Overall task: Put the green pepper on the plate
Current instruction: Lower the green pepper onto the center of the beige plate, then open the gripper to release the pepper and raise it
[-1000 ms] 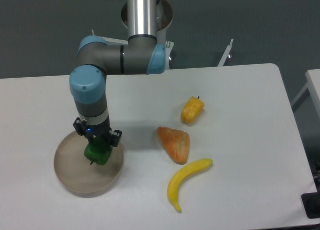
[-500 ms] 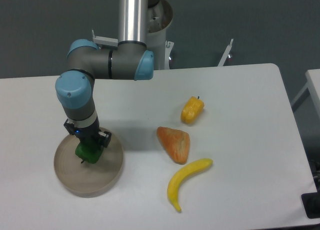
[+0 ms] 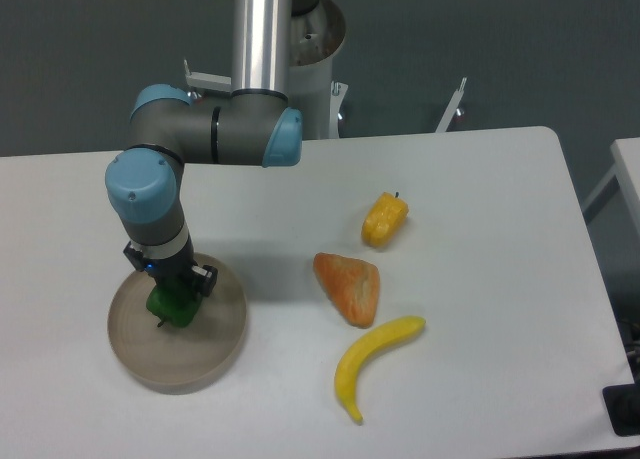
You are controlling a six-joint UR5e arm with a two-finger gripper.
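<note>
The green pepper (image 3: 172, 307) is dark green and glossy, and sits over the round beige-tan plate (image 3: 210, 354) at the table's left front. My gripper (image 3: 170, 297) points straight down over the plate and is shut on the pepper. The pepper is low over the plate's middle left. I cannot tell whether it touches the plate. The fingertips are mostly hidden by the wrist and the pepper.
A small yellow-orange pepper (image 3: 384, 219) lies right of the middle. An orange wedge-shaped piece (image 3: 349, 286) lies below it, and a yellow banana (image 3: 372, 361) is nearer the front edge. The arm's base column (image 3: 268, 39) stands at the back.
The gripper with the green pepper has moved left over the plate, from its right side to its middle left, and a little lower. The other objects have not moved.
</note>
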